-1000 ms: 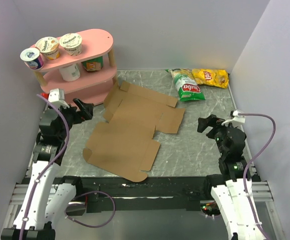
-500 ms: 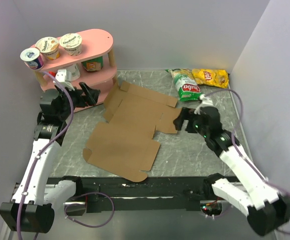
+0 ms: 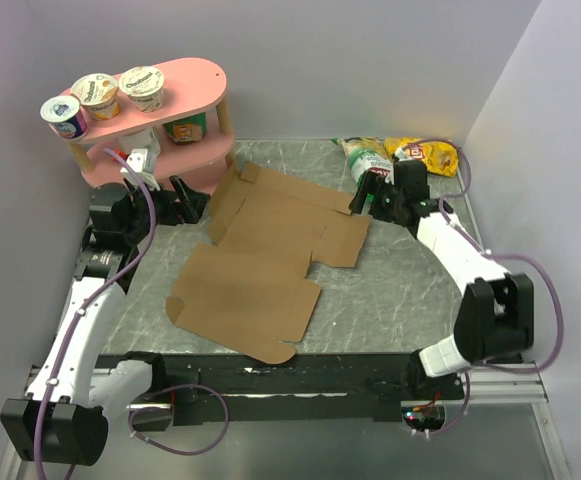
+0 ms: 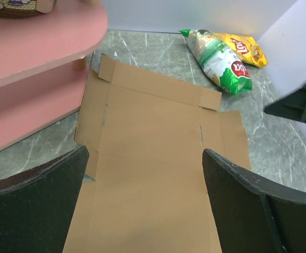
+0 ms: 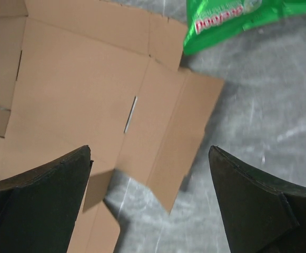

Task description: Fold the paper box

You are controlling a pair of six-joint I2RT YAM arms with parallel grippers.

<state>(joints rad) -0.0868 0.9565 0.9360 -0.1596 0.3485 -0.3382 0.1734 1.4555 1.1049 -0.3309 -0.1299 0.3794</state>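
The left gripper [image 3: 183, 197] stood with its jaws spread wide and nothing between them, poised at the far left edge of the paper box [image 3: 265, 260], just beside the lower tier of the pink shelf [image 3: 170, 85]. The right gripper [image 3: 372, 193] was equally wide open and empty, reaching out over the far right corner of the box, close to the green chip bag [image 3: 375, 172]. In each wrist view the dark fingers framed bare cardboard, with no flap pinched; whether any fingertip touched the sheet could not be told.

The box lay flat and unfolded (a brown die-cut sheet with flaps and tabs spread out) across the middle of the table [image 3: 400, 290], running from near the front edge back toward the shelf. The tabletop was grey with pale marbled veins. A yellow chip bag [image 3: 425, 155] lay beside the green one in the far right corner. Yogurt cups [image 3: 96, 95] stood on the shelf's top. Plain lilac walls [image 3: 370, 60] enclosed the table on three sides.
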